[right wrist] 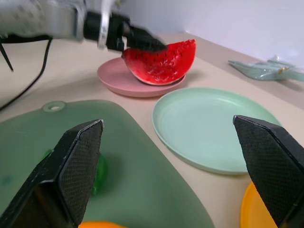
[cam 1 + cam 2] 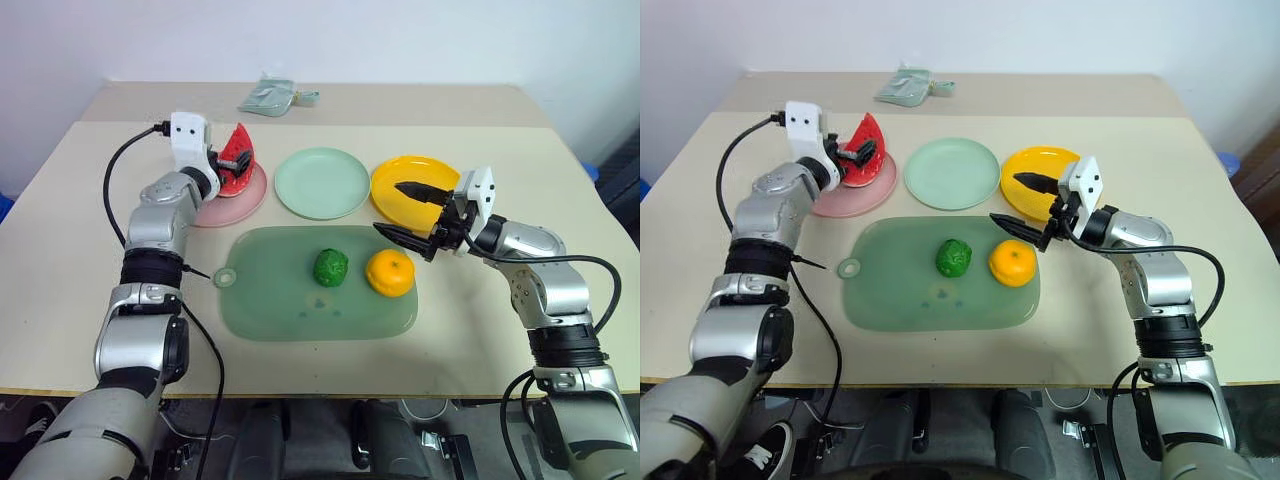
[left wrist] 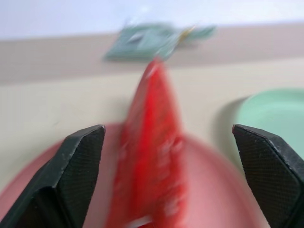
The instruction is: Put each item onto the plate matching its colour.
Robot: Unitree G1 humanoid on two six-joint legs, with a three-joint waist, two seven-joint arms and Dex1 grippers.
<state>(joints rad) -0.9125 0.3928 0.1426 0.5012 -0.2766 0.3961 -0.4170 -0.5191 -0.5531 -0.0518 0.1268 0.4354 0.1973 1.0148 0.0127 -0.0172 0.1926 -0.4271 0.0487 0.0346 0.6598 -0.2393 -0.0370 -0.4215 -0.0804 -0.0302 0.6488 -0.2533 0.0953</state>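
3 plates: pink plate (image 2: pixel 240 203) has 1 watermelon wedge (image 2: pixel 236 160). Green ball (image 2: pixel 331 267) and mandarin (image 2: pixel 390 272) lie on the mat (image 2: pixel 260 300). Left gripper (image 2: pixel 238 160) and right gripper (image 2: pixel 405 210) are both wide open, holding nothing.

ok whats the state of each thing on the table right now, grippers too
watermelon wedge: standing on the pink plate
green ball: on the mat, not plated
mandarin: on the mat, not plated
mint green plate: empty
yellow plate: empty
left gripper: open around the wedge
right gripper: open, empty

Bright even light, soft shadows, left wrist view w/ blurred watermelon wedge (image 3: pixel 152 152), head views sharp
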